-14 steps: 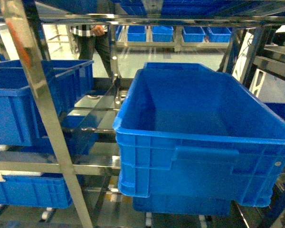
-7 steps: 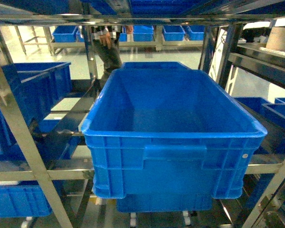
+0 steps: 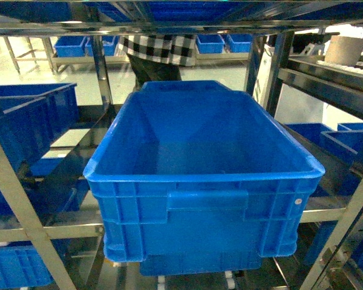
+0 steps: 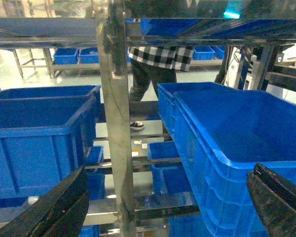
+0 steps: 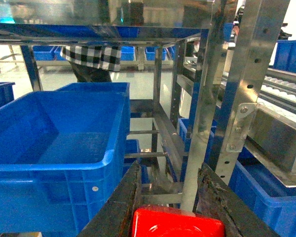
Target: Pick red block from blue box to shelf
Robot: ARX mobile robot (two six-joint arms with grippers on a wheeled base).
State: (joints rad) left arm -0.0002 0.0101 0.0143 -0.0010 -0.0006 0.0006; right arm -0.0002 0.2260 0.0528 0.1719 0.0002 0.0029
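The red block (image 5: 176, 223) shows at the bottom of the right wrist view, pinched between the two dark fingers of my right gripper (image 5: 168, 172), which is shut on it. That gripper hangs in front of the steel shelf (image 5: 246, 74), beside an upright. My left gripper (image 4: 163, 207) is open with nothing between its fingers, facing another shelf upright (image 4: 113, 123). No blue box is in view other than the deep-blue crates. Neither gripper shows in the head view, where the shelf (image 3: 12, 199) fills the frame.
A large deep-blue crate (image 3: 199, 199) sits on the shelf tier straight ahead, with nothing in it that I can see. More deep-blue crates (image 4: 34, 133) stand to the left and below right (image 5: 281, 192). A person in a checked shirt (image 3: 160, 51) stands behind the shelf.
The head view has swung right, so the big deep-blue crate has slid from the right of the frame to the middle. The person now stands directly behind it.
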